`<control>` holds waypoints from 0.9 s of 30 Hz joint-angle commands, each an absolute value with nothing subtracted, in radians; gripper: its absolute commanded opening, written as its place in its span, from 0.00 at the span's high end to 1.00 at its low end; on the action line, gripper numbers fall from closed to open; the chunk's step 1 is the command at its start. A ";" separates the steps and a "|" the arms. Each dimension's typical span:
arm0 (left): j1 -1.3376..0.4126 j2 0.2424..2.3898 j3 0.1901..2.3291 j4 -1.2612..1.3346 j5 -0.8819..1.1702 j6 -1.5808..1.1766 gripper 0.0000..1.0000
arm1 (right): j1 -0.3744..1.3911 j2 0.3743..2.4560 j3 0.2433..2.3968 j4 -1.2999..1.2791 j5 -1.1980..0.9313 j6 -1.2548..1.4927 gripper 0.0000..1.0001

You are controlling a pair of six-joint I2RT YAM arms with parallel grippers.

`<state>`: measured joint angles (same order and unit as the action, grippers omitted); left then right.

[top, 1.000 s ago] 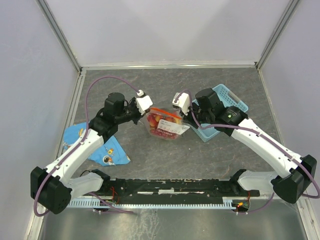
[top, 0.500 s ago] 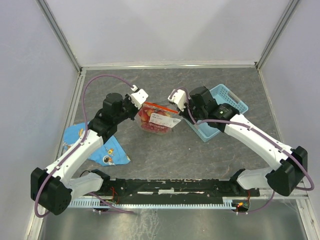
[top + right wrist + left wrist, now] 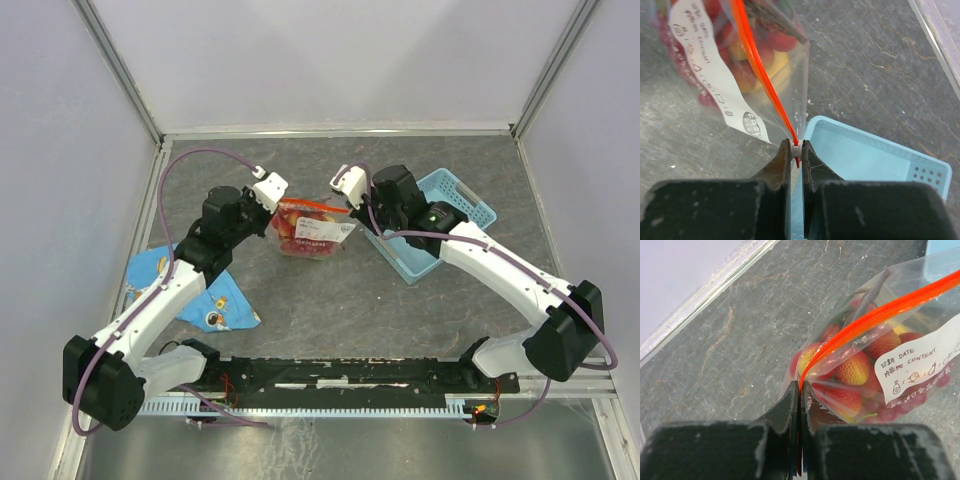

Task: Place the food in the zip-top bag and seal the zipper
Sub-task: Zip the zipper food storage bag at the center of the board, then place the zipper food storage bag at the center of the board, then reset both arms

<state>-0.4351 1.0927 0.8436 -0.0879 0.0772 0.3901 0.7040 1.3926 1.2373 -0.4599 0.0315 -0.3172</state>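
Sealing seems the step in hand: left gripper (image 3: pixel 800 390) clenched on the zipper (image 3: pixel 880 310) at its nine-o'clock end, right gripper (image 3: pixel 796 148) clenched on its slider (image 3: pixel 796 150) at three o'clock. Between them sits the zip-top bag (image 3: pixel 312 233) of toy fruit (image 3: pixel 852 369). Next, likely, let go of the bag.

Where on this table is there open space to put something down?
Two bare patches: the strip of table between the bag and the back wall, and the stretch between bag, cloth and the black rail in front. The middle is crowded: the left gripper and right gripper pinch the bag's ends, with the basket alongside.
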 commanded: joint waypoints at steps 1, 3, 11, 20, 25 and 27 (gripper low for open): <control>-0.423 1.058 0.888 -0.056 0.092 0.290 0.92 | 0.699 1.370 1.246 -0.411 -0.132 -0.287 0.98; -0.423 1.047 0.888 -0.074 0.108 0.251 0.89 | 0.698 1.353 1.225 -0.413 -0.212 -0.275 0.98; -0.423 0.942 0.835 -0.178 0.146 0.168 0.74 | 0.699 1.293 1.174 -0.460 -0.324 -0.239 0.95; -0.423 0.735 0.745 -0.126 0.056 0.119 0.44 | 0.698 1.195 1.151 -0.462 -0.188 -0.169 0.44; -0.423 0.606 0.705 -0.099 -0.012 0.036 0.28 | 0.697 1.084 1.098 -0.450 0.123 -0.139 0.22; -0.423 0.550 0.691 -0.094 -0.083 -0.012 0.21 | 0.694 1.024 1.059 -0.444 0.243 -0.133 0.14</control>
